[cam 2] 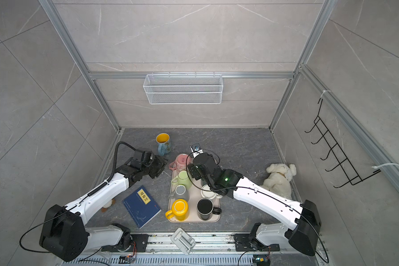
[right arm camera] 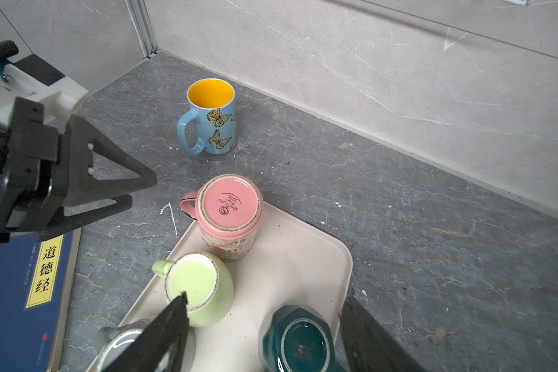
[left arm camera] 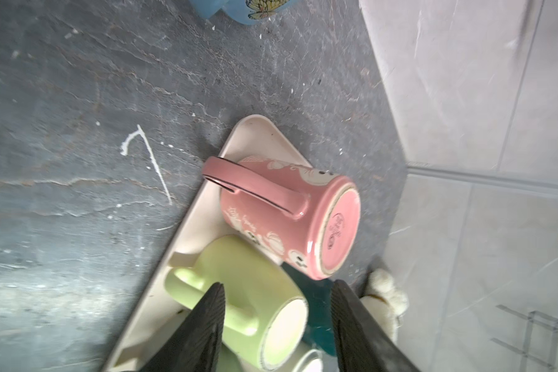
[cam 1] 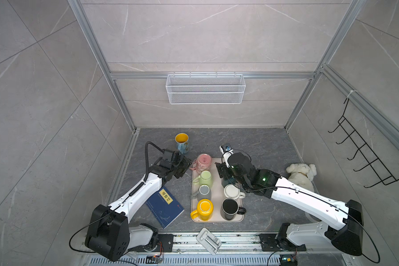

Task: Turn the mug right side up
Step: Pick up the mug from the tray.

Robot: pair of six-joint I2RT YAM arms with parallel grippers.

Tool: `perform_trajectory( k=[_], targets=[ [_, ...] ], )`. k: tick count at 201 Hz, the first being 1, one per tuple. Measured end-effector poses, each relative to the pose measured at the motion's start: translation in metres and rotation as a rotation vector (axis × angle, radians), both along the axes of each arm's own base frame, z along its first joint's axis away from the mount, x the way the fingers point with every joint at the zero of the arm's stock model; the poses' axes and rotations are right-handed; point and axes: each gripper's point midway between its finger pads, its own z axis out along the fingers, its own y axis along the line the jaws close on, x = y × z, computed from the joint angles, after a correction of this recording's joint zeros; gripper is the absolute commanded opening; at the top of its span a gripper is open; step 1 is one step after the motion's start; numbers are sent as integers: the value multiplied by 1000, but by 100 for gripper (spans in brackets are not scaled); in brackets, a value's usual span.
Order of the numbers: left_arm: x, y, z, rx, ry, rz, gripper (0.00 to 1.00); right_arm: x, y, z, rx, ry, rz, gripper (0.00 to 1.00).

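Note:
Several mugs stand bottom up on the beige tray (cam 1: 217, 184). The pink mug (cam 1: 204, 162) (right arm camera: 229, 209) is at the tray's far left corner, with the light green mug (cam 1: 205, 178) (right arm camera: 195, 283) just in front of it. Across from them is a dark teal mug (right arm camera: 298, 341) (left arm camera: 316, 309). My right gripper (right arm camera: 265, 297) (cam 1: 224, 173) hangs open above the teal mug, touching nothing. My left gripper (left arm camera: 277, 283) (cam 1: 184, 169) (right arm camera: 142, 192) is open and empty beside the tray's left edge, pointing at the pink and green mugs.
A blue butterfly mug (cam 1: 182, 142) (right arm camera: 211, 116) stands upright behind the tray. Grey (cam 1: 203, 192), white (cam 1: 232, 191), yellow (cam 1: 204, 208) and black (cam 1: 230, 208) mugs fill the tray's front. A blue book (cam 1: 165, 207) lies to its left, a plush dog (cam 1: 301, 175) to its right.

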Motion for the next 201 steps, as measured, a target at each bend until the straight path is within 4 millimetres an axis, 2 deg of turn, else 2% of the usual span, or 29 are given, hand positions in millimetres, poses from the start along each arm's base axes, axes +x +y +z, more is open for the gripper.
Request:
perform_trajectory(
  k=[26, 70, 87, 156, 201],
  targets=[
    [6, -3, -9, -76, 65, 85, 52, 0, 0, -1, 0, 3, -1, 77],
    [4, -16, -57, -168, 213, 205, 52, -1, -1, -1, -3, 5, -1, 77],
    [7, -20, -66, -193, 244, 235, 51, -1, -1, -1, -3, 5, -1, 77],
    [24, -28, -63, -259, 237, 291, 50, -2, -3, 4, 9, -4, -2, 78],
    [28, -25, -62, -253, 224, 310, 48, -3, -4, 4, 5, -1, -2, 78]
  ],
)
